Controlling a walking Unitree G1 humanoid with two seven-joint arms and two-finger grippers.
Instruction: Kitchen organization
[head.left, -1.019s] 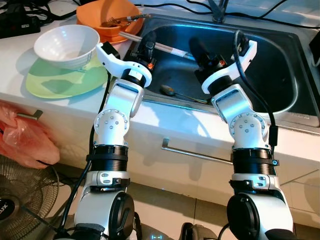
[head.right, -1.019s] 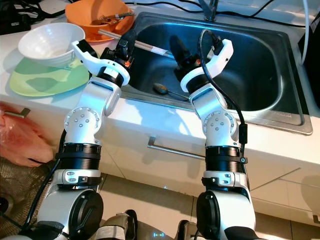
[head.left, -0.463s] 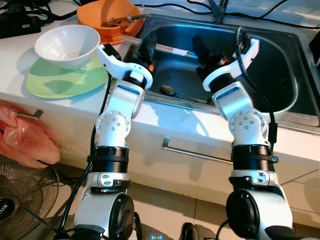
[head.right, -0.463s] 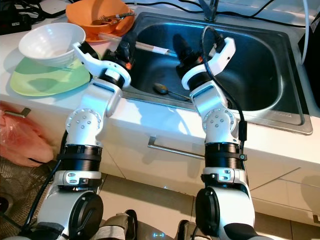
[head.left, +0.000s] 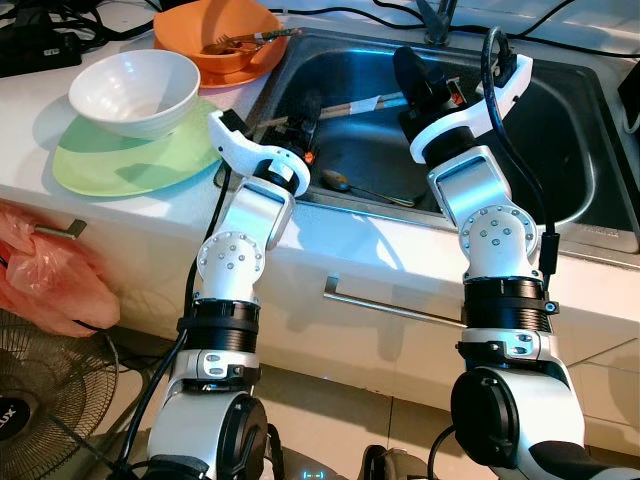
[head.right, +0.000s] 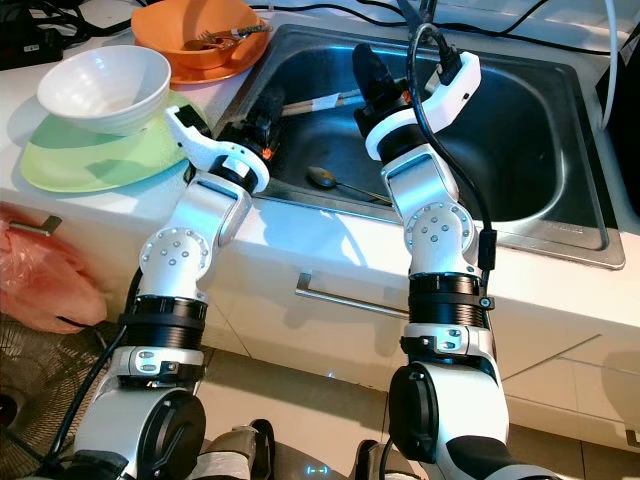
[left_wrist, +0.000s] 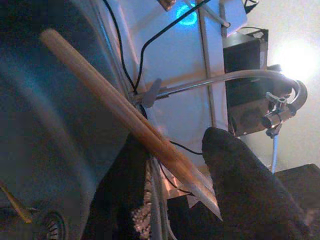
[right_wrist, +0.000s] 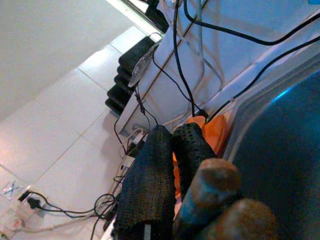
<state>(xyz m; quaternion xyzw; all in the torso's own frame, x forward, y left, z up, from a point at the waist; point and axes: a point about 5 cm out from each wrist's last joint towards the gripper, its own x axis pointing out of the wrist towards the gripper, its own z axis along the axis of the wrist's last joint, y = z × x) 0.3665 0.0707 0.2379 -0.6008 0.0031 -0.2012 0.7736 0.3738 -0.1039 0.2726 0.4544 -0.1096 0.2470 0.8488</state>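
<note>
A pair of wooden chopsticks (head.left: 357, 103) hangs slanted over the left part of the steel sink (head.left: 590, 236). My left gripper (head.left: 307, 104) is open around them; the left wrist view has the chopsticks (left_wrist: 115, 106) running between the two black fingers (left_wrist: 235, 165). My right gripper (head.left: 406, 63) is raised above the sink's back half, shut on one end of the chopsticks, and its fingers (right_wrist: 152, 165) point toward the back wall. A metal spoon (head.left: 346, 182) lies on the sink floor below both arms.
An orange bowl (head.left: 200, 30) with a fork in it stands at the sink's back left corner. A white bowl (head.left: 134, 88) rests on a green plate (head.left: 110, 168) on the left counter. The faucet (head.left: 437, 16) and cables are behind. A pink bag (head.left: 45, 278) and a fan (head.left: 35, 400) sit low left.
The chopsticks left the sink's left rim and now hang over the basin in my right gripper, swung rightward. My right gripper has risen toward the sink's back.
</note>
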